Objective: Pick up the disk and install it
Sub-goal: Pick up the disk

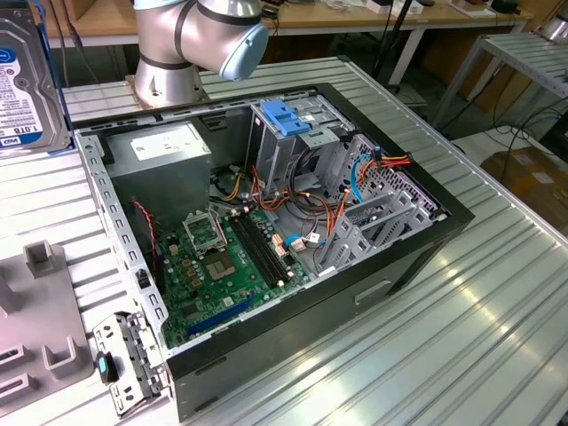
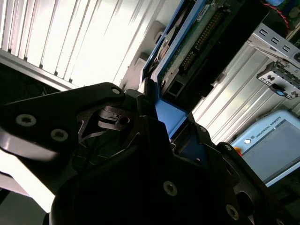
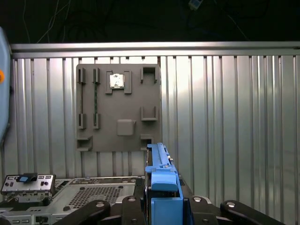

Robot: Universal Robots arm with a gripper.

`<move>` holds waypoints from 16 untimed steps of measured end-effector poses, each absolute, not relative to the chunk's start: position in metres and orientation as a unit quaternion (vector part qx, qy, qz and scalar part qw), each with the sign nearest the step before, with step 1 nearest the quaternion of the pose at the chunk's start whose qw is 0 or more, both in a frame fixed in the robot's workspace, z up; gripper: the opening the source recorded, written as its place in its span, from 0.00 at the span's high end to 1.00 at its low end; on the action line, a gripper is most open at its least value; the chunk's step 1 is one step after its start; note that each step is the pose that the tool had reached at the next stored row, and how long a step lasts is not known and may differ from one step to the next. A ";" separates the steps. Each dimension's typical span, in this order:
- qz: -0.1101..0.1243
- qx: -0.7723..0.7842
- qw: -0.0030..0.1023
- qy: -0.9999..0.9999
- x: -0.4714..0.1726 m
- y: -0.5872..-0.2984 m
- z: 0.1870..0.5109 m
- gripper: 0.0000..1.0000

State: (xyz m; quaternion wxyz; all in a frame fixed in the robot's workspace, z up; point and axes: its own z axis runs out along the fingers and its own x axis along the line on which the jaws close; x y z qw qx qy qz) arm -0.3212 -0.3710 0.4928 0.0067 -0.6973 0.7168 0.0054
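1. My pincer (image 3: 161,208) is closed on the disk (image 3: 161,180). In both wrist views the black fingers (image 2: 117,101) clamp its blue side rails, one finger to each side, and the disk projects edge-on beyond them.
2. In the exterior view the disk (image 1: 27,84) sits at the exterior view's far left, outside the computer case (image 1: 426,248), with its blue-and-white label facing the camera.
3. The computer case lies open on the ribbed metal table (image 1: 479,319), to the exterior view's right of the disk.
4. Inside the case, the grey power-supply box (image 1: 164,155) fills the far left corner. The green mainboard (image 1: 222,266) covers the floor near it.
5. The blue latch plate (image 1: 288,115) tops a grey metal cage (image 1: 275,164) at the far side of the case.
6. Orange and blue cables (image 1: 355,177) run loose between the cage and the perforated bays on the exterior view's right, crowding that space.
7. A grey fixture plate (image 1: 40,311) lies on the table at the near left, well apart from the disk.
8. A small metal bracket (image 1: 124,355) with a blue tab lies just beside the near left corner of the case.
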 end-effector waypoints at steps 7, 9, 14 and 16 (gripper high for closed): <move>0.005 -0.697 0.007 0.717 -0.319 -0.371 0.493 0.63; 0.005 -0.697 0.007 0.717 -0.319 -0.371 0.493 0.63; 0.005 -0.697 0.007 0.717 -0.317 -0.371 0.493 0.63; 0.005 -0.697 0.007 0.717 -0.317 -0.371 0.493 0.63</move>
